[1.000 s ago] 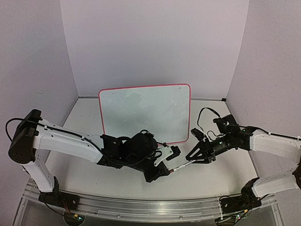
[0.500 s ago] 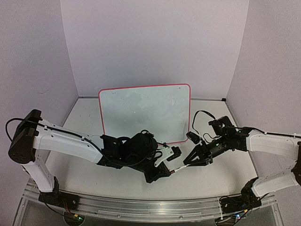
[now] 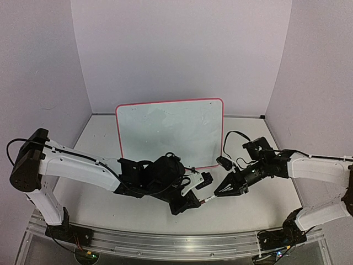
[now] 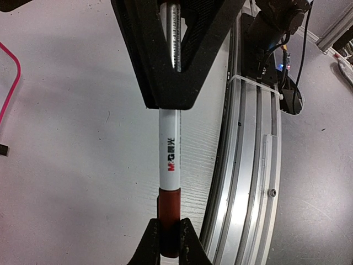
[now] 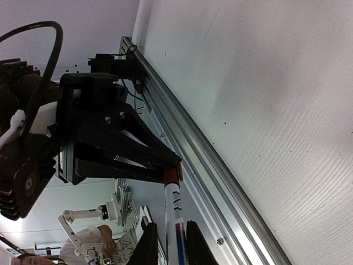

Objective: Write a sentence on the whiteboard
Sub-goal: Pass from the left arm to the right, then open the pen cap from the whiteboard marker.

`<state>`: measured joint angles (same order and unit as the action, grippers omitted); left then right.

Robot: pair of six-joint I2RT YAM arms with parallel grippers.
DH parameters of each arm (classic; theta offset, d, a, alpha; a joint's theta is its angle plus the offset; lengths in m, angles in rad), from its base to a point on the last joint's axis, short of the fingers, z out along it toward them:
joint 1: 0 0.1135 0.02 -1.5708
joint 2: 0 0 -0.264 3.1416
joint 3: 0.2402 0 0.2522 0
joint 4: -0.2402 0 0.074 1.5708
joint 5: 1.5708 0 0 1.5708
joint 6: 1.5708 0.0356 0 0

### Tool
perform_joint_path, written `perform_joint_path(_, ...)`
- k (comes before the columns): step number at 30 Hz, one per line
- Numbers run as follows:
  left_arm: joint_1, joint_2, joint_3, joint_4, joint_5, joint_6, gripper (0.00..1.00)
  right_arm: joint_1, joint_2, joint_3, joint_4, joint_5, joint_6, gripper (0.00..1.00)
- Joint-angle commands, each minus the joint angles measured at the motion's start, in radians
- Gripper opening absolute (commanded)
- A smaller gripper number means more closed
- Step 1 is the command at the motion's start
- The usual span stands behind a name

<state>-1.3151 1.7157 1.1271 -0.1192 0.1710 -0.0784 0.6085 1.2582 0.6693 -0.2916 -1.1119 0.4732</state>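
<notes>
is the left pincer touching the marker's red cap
Touching: the left wrist view shows the left pincer closed on both sides of the red cap.

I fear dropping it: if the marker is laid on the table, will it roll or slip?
Probably rolls: the marker has a round, smooth white barrel, no clip visible. Its glossy surface may slip. Seemingly stiff: it spans straight between the left gripper and right gripper, each pinching it.

I see a robotics lab cell: plain pale walls box in my white table, an aluminium rail at its edge.
</notes>
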Motion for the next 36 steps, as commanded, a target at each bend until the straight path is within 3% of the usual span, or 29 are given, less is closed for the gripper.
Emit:
perform_joint_path(1, 0.006, -0.035, 0.000, 0.041, 0.013, -0.003, 0.00, 0.014, 0.003, 0.034, 0.030, -0.014, -0.005, 0.11)
perform_joint_path(7, 0.007, -0.047, -0.017, 0.052, -0.040, -0.021, 0.04, 0.016, -0.014, 0.037, 0.033, 0.082, -0.004, 0.00)
perform_joint_path(13, 0.093, -0.158, -0.143, 0.157, -0.110, -0.210, 0.40, 0.015, -0.130, -0.005, 0.126, 0.312, 0.072, 0.00)
perform_joint_path(18, 0.188, -0.274, -0.276, 0.367, 0.011, -0.419, 0.68, 0.016, -0.257, -0.065, 0.290, 0.409, 0.164, 0.00)
perform_joint_path(21, 0.213, -0.308, -0.339, 0.525, 0.091, -0.531, 0.78, 0.016, -0.287, -0.079, 0.363, 0.408, 0.201, 0.00)
perform_joint_path(28, 0.227, -0.292, -0.295, 0.677, 0.276, -0.630, 0.85, 0.017, -0.276, -0.062, 0.516, 0.277, 0.286, 0.00)
perform_joint_path(36, 0.234, -0.276, -0.244, 0.716, 0.344, -0.685, 0.86, 0.022, -0.280, -0.057, 0.641, 0.186, 0.356, 0.00)
